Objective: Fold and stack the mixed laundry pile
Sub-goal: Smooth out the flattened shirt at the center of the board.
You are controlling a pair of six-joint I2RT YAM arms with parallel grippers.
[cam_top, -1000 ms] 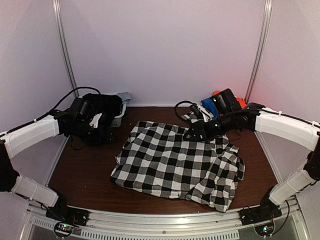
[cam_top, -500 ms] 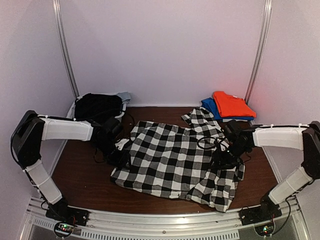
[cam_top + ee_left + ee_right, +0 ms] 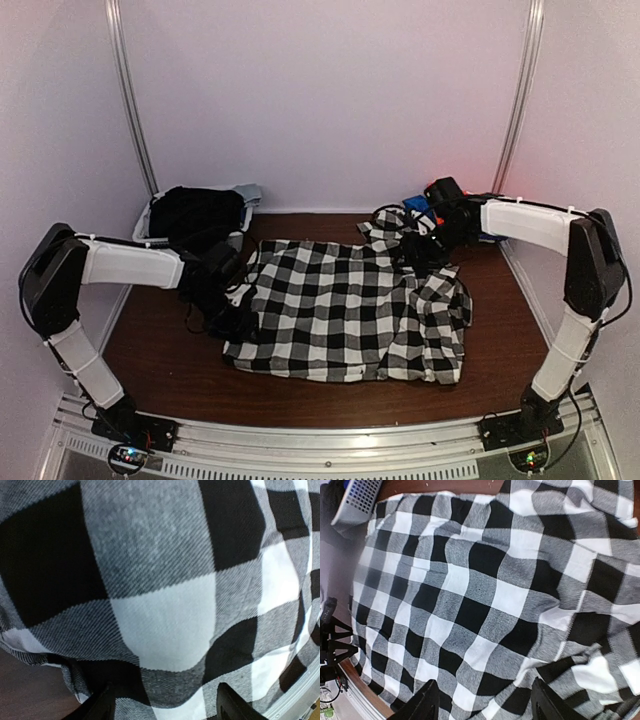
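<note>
The checked shirt [image 3: 350, 320] lies spread in the middle of the desk [image 3: 150, 345]. The left hand [image 3: 167, 707] is spread wide at its left edge, not yet pinching. The right hand [image 3: 482, 705] hovers open and empty over its far-right part. It would be best to pinch both edges squarely and fold evenly.

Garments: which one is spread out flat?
The checked shirt, laid open mid-table. The black one is heaped on the basket far left; the orange one sits far right, mostly hidden.
</note>
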